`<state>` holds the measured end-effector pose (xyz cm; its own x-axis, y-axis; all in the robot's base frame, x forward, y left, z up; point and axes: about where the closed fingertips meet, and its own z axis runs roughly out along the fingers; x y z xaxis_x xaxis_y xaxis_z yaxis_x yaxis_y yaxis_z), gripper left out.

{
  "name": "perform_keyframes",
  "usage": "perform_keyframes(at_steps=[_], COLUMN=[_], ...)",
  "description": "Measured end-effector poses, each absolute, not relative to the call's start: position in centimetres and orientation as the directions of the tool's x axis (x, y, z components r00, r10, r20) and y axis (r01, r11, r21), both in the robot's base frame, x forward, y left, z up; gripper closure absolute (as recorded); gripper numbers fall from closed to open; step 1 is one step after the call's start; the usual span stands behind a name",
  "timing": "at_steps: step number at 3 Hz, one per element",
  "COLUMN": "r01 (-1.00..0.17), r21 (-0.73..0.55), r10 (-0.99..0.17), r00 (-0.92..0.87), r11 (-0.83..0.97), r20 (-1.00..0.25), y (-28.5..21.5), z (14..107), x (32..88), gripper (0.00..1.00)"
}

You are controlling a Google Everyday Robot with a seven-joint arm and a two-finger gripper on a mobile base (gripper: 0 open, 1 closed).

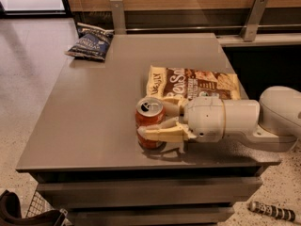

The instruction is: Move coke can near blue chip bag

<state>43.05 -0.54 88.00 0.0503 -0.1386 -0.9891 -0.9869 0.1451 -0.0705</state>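
Observation:
The coke can [149, 115], red with a silver top and pull tab, stands upright near the front of the grey table [94, 107]. My gripper [157, 122] reaches in from the right with its cream fingers [162, 133] closed around the can's sides, one in front and one behind. The blue chip bag [89, 42], dark navy and crinkled, lies at the table's far left corner, well away from the can.
A larger brown and cream snack bag [190, 83] lies flat just behind my gripper and wrist. A wooden wall with metal brackets [251, 15] runs along the table's far edge. A wire basket [40, 208] sits on the floor at front left.

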Motion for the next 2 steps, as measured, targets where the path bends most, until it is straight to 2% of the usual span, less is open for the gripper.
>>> perform_keyframes(at_steps=[1, 2], r01=[-0.987, -0.987], r21=[-0.072, -0.072], r10=[-0.139, -0.139], r00=[0.053, 0.053], r11=[0.141, 0.141], r20=[-0.989, -0.989], y=[-0.32, -0.26], z=[88.08, 88.15], x=[42.97, 43.04], gripper=[1.0, 1.0])
